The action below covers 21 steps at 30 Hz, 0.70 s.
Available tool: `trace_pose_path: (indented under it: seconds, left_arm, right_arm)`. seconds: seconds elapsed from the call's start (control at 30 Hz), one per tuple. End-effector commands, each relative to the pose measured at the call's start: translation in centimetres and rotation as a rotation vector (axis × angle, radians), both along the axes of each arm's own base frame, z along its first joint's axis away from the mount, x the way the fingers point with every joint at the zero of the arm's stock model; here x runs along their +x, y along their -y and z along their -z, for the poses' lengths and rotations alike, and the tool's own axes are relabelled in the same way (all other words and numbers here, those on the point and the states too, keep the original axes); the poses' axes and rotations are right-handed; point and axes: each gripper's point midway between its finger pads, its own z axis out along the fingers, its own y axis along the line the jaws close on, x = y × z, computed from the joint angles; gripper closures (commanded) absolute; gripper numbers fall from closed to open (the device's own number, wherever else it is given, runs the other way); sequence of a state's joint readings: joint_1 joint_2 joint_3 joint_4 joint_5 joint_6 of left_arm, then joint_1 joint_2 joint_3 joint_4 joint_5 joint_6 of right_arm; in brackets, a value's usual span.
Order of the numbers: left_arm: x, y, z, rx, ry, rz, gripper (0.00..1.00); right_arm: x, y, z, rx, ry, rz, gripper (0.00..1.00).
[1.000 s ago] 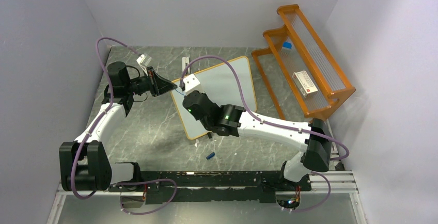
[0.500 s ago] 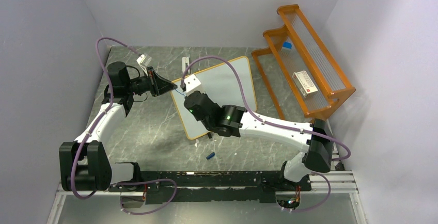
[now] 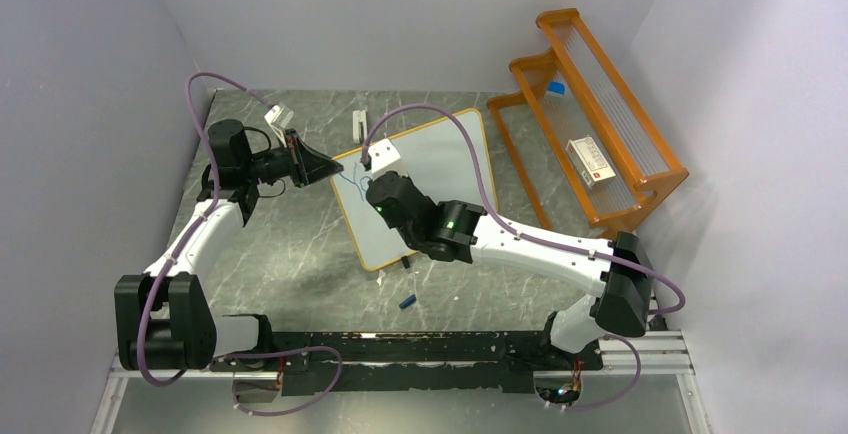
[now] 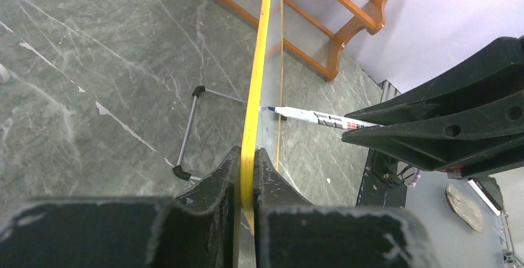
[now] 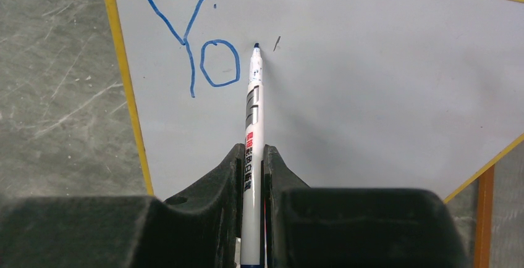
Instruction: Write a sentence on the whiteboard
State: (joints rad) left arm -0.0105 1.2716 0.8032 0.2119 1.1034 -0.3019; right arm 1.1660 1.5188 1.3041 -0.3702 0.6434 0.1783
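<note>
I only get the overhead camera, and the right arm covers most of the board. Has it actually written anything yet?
Observer: Yes. The right wrist camera shows blue letters reading "Yo" on the whiteboard, close to its yellow side edge.
Operator: What is it writing with?
Observer: A white marker, pinched in the right claw. Its blue tip sits just right of the "o".
Operator: And what is the left arm doing?
Observer: The left claw is shut on the whiteboard's yellow edge.
</note>
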Motion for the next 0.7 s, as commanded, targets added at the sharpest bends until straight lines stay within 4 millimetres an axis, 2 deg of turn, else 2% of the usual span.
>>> trace_pose_path:
  seconds: [0.0, 0.67]
  left_arm:
    - [-0.3, 0.6, 0.2, 0.019, 0.029, 0.036, 0.95]
    - [-0.2, 0.6, 0.3, 0.021, 0.028, 0.035, 0.95]
  right_arm:
    - [0.5, 0.2, -0.8, 0.023, 0.020, 0.014, 1.00]
    - [-0.3, 0.8, 1.1, -0.030, -0.048, -0.003, 1.00]
